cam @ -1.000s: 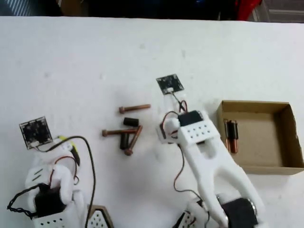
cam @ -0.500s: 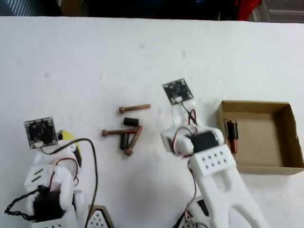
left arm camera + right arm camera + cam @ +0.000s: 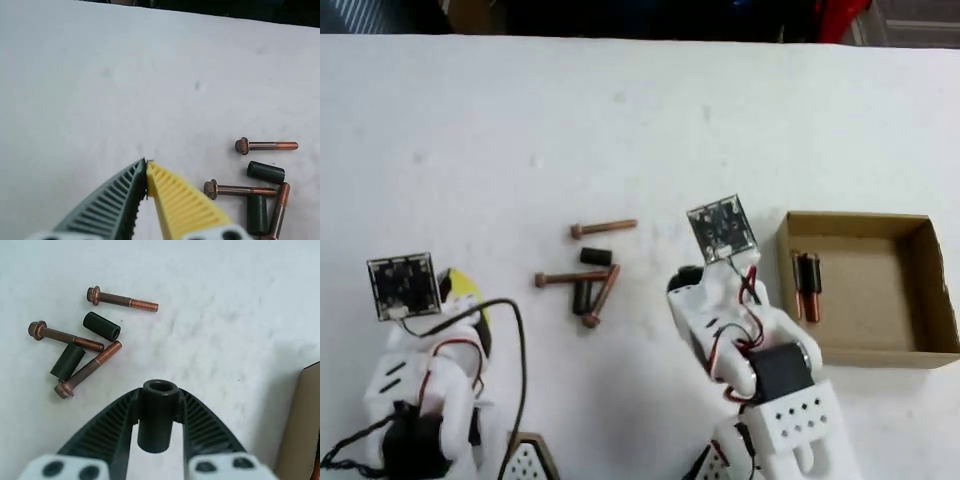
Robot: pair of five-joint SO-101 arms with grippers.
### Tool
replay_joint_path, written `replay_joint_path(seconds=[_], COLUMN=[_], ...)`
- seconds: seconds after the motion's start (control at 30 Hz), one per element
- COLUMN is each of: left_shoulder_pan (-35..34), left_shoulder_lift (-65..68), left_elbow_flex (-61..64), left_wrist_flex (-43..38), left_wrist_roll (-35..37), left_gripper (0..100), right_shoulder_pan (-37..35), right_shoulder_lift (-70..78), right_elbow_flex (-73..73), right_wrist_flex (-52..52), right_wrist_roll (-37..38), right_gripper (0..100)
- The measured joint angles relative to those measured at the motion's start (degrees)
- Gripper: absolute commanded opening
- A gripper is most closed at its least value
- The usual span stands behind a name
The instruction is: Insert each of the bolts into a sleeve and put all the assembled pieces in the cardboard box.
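Grasping, right gripper: jaws clamp a black sleeve.
Left gripper: jaws clenched, nothing between them.
Loose parts: three bolts and two sleeves, clustered on the table.
Cardboard box: contains assembled pieces, by the wall nearest the cluster.

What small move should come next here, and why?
Probably the left pincer should move toward the nearest bolt: it is shut and empty, while the right pincer holds a sleeve with no bolt in it.
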Motion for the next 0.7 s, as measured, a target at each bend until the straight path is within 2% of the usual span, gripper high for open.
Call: replay_joint_path(seconds=[0.2, 0.43, 0.57, 0.7], left_shoulder_pan=[0.0, 0.18, 2.99, 7.38], left_shoulder_lift=[2.73, 22.07, 33.05, 40.09], left_elbow_flex=[-5.19, -13.19, -15.91, -17.49], left_wrist_flex=[2.64, 2.81, 2.81, 2.81], left_wrist_roll=[-1.67, -2.02, -1.93, 2.64], left_gripper=[2, 2, 2, 2], right_shoulder_pan=[0.79, 4.92, 4.75, 5.27], right_shoulder_lift=[-1.58, -6.24, -9.76, -13.71], right_elbow_flex=[0.0, 2.81, 4.31, 6.68], right_wrist_flex=[1.05, 1.23, 1.23, 1.23], right_wrist_roll=[0.0, 0.0, 0.0, 0.0], right_gripper=[1.6, 1.6, 1.6, 1.6])
